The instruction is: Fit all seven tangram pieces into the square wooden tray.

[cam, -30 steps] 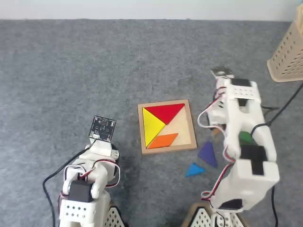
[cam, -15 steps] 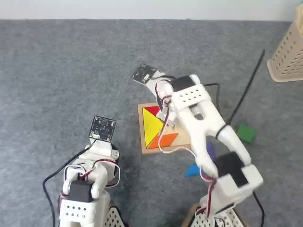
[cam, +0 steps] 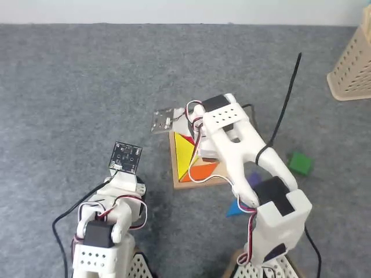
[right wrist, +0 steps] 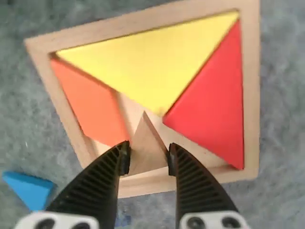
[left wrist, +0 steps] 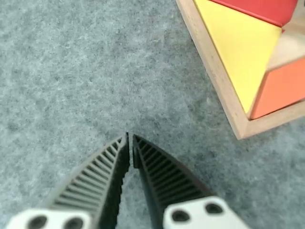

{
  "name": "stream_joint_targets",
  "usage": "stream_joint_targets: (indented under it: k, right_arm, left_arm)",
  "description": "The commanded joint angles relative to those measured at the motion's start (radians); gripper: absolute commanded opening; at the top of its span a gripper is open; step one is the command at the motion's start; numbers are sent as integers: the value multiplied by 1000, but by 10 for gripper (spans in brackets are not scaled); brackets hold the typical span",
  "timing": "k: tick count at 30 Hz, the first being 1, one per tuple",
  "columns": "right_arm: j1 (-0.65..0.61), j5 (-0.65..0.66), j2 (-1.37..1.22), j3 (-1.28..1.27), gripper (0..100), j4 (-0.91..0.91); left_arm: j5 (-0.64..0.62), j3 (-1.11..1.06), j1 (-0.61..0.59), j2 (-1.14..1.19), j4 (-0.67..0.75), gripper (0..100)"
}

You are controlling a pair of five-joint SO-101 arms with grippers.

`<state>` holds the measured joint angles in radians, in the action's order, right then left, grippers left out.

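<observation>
Right gripper (right wrist: 148,145) has its jaws pinched on a small tan triangle (right wrist: 144,131), hanging over the tray (right wrist: 251,86), above the bare patch between the yellow triangle (right wrist: 147,67), red triangle (right wrist: 214,109) and orange parallelogram (right wrist: 93,107). My worry is that if it goes down slightly rotated, a corner lands on the orange edge and the piece sits proud. It could also shove the parallelogram out of line. The arm's elbow could sweep the blue triangle (right wrist: 28,188) lying just outside the tray. The green square (cam: 300,163) is well clear of the tray. Left gripper (left wrist: 129,138) has its jaws closed on nothing, near the tray's corner.

The table is covered in grey felt (cam: 87,75), so the tray might creep if nudged. Beyond the tray there's a pale wall (cam: 174,10), a perforated beige stand (cam: 352,63) and a black cable (cam: 287,98).
</observation>
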<state>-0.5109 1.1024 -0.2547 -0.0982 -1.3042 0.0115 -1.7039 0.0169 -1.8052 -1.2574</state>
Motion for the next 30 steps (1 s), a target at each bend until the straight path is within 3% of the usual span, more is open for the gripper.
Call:
stream_joint_targets:
  k: [1, 9, 30]
  right_arm:
    - [-18, 107, 16, 55, 30, 19]
    - [-101, 207, 15, 55, 30, 27]
    - [-94, 204, 15, 54, 102, -8]
  left_arm:
    - [-6, 19, 0, -21, -6, 12]
    - [-6, 19, 0, -21, -6, 12]
    - [-6, 19, 0, -21, -6, 12]
